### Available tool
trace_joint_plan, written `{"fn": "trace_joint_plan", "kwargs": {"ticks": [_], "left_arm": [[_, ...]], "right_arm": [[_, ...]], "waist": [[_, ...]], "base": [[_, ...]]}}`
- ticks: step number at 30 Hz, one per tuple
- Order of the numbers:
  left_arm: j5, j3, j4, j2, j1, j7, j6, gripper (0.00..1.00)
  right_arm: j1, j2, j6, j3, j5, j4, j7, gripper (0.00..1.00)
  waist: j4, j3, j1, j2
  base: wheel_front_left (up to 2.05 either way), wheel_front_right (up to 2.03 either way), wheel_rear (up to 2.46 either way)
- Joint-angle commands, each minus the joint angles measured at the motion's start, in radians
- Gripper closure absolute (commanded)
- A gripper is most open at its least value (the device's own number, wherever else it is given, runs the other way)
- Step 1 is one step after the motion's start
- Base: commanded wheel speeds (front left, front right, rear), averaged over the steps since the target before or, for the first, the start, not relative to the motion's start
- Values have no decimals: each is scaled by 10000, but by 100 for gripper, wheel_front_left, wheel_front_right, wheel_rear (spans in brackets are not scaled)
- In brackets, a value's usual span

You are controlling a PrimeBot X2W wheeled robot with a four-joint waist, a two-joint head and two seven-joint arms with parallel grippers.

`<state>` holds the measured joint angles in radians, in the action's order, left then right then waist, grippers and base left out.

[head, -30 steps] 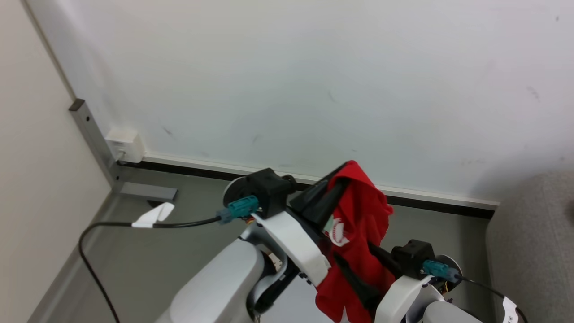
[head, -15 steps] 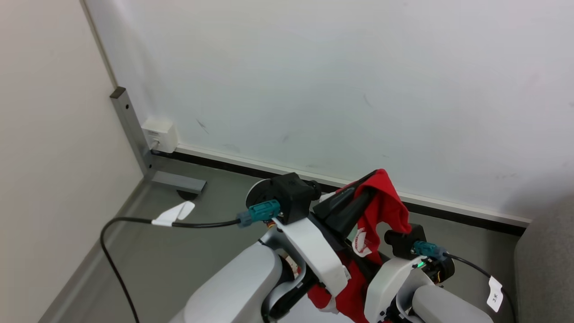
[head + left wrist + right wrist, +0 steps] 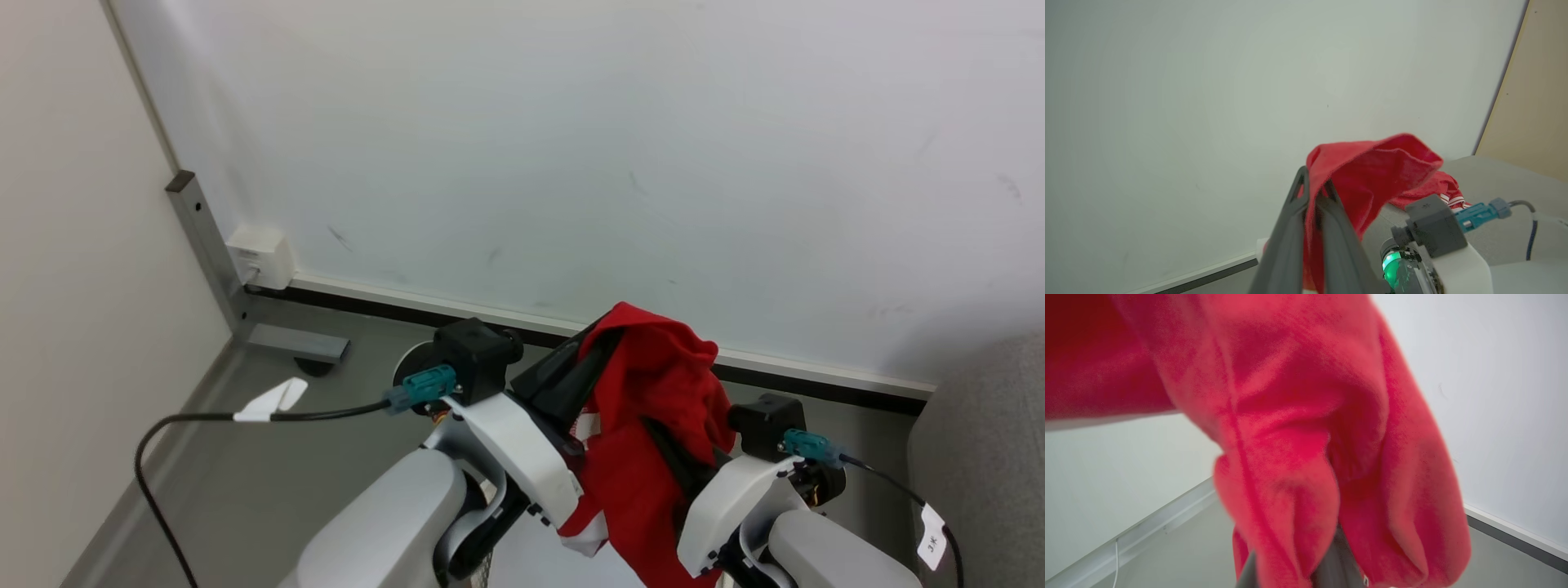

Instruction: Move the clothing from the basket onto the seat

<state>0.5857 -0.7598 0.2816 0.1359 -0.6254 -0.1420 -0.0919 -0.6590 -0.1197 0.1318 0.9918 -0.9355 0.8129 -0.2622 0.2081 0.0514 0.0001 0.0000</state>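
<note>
A bright red garment (image 3: pixel 653 384) with a white panel hangs in the air in front of me, held between both arms. In the head view my left gripper (image 3: pixel 600 343) reaches up and right into its top fold. The left wrist view has those fingers (image 3: pixel 1312 181) pressed together on a pinch of the red fabric (image 3: pixel 1372 167). My right gripper (image 3: pixel 665 445) sits lower, its dark fingers buried in the cloth. In the right wrist view the red fabric (image 3: pixel 1298 428) drapes over that gripper's fingers (image 3: pixel 1337 565). A grey corner of the seat (image 3: pixel 984 457) is at the right edge. The basket is almost out of view.
A white wall (image 3: pixel 571 139) with a dark baseboard stands close ahead over a grey floor (image 3: pixel 269 457). A metal post (image 3: pixel 204 237) and a white socket box (image 3: pixel 261 257) mark the left corner. A black cable (image 3: pixel 204 418) loops from my left wrist.
The head camera has swung, shifting the whole picture. The garment is newly held by both grippers, and more red cloth now bunches over the right gripper than half a second ago.
</note>
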Motion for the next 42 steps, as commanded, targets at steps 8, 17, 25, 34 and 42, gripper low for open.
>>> {"fn": "trace_joint_plan", "kwargs": {"ticks": [8,17,25,34,42], "left_arm": [[205,-95,212,269,607,-162,47,100],[332,-318,67,292,1211,-343,46,0],[262,-431,-93,364,1430,-540,82,0],[168,-540,-26,424,1499,-715,111,0],[-165,-558,30,598,1349,-939,292,0]], "right_arm": [[979,-608,-23,-1591,1265,-1299,-31,100],[2133,-1261,-23,-3654,2667,-2809,-32,100],[2736,-1586,-23,-5071,3429,-3683,-32,100],[3244,-1902,-23,-6056,3800,-4473,-31,100],[3724,-1961,-23,-6736,4132,-5048,-33,100]], "waist": [[-661,25,-1,0],[-1417,47,-1,0],[-2298,-52,-1,0],[-3563,-237,-1,0],[-4788,-468,-1,0]], "base": [[0,0,0],[0,0,0],[0,0,0],[0,0,0],[0,0,0]]}}
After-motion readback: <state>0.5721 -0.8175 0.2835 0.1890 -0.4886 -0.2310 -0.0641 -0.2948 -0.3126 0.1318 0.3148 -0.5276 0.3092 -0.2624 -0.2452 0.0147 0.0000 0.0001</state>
